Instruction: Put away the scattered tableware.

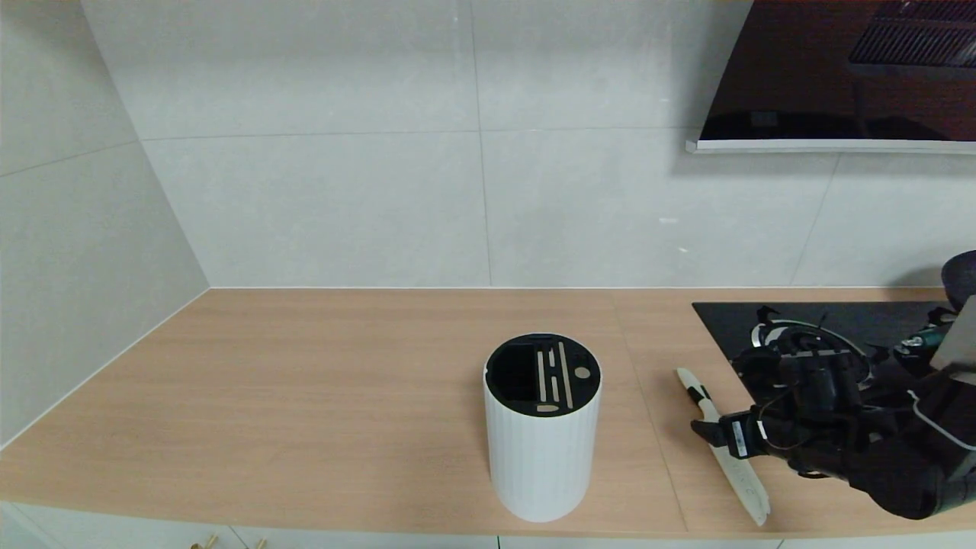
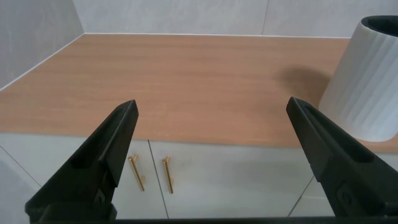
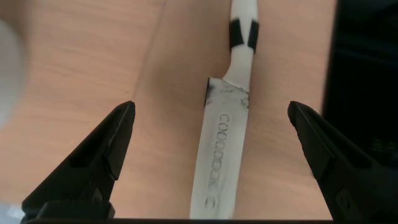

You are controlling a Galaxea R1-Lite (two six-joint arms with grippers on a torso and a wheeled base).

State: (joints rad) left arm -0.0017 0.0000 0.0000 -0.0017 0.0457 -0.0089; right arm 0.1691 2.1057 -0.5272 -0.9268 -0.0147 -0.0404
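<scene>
One white ribbed cylindrical holder (image 1: 541, 450) with a black slotted top stands on the light wooden tabletop (image 1: 305, 396) in the head view. One white knife (image 1: 746, 482) with a black-banded handle lies flat to its right, beside the black hob (image 1: 724, 320), under the right claw (image 1: 724, 404).

Left wrist view: the left claw (image 2: 211, 124) gapes wide, holding nothing, above the tabletop's front edge near the holder (image 2: 367, 81).

Right wrist view: the right claw (image 3: 210, 124) is spread wide astride the knife (image 3: 217, 155), its fingers apart from the blade.
</scene>
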